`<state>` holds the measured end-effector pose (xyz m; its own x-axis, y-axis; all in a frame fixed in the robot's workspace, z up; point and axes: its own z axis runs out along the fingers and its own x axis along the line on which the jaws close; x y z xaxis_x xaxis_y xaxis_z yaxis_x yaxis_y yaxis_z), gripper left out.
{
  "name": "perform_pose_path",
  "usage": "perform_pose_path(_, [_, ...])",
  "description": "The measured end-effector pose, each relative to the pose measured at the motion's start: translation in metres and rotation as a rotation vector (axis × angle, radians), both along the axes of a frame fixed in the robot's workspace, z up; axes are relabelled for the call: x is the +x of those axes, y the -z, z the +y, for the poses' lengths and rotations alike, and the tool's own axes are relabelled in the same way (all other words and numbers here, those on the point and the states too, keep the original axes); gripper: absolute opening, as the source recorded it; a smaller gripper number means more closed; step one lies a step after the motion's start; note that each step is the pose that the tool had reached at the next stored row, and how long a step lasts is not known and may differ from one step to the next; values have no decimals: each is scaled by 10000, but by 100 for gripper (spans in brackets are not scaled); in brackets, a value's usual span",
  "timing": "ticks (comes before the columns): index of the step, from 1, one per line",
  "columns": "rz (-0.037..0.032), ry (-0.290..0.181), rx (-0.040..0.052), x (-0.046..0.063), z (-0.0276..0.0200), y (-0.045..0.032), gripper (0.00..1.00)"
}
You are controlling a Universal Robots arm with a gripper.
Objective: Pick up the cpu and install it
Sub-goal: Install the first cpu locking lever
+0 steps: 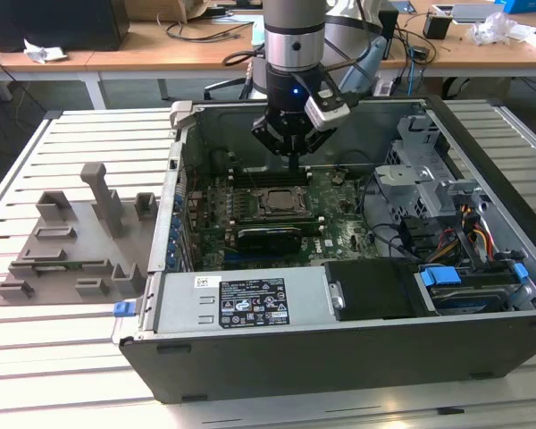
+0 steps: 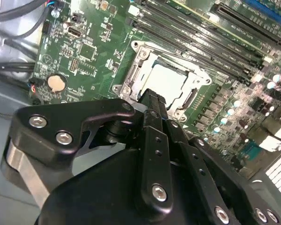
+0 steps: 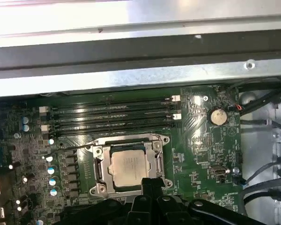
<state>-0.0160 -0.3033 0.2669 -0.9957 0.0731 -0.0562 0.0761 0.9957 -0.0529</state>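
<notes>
The cpu (image 3: 127, 168) lies flat in the silver metal socket frame (image 3: 99, 174) on the green motherboard (image 3: 196, 140), its pale silver top facing up. It is also seen in the second wrist view, cpu (image 2: 167, 78), and as a small square in the exterior view, cpu (image 1: 278, 201). My gripper (image 1: 292, 164) hangs inside the open computer case, just above the socket's edge and apart from the chip. Its black fingers (image 2: 152, 105) are pressed together with nothing between them. In the first wrist view the gripper (image 3: 152, 183) tip overlaps the socket's near rim.
Dark memory slots (image 3: 112, 115) run beside the socket, and a coin battery (image 3: 218, 116) sits on the board. The case wall (image 1: 180, 143), a grey drive cage (image 1: 424, 174) and cables crowd the exterior view's right. A grey parts fixture (image 1: 71, 241) stands on the slatted table.
</notes>
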Motion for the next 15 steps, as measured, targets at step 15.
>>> perform_pose_path(15, [575, -1227, -2, -19, 1, -78, 11])
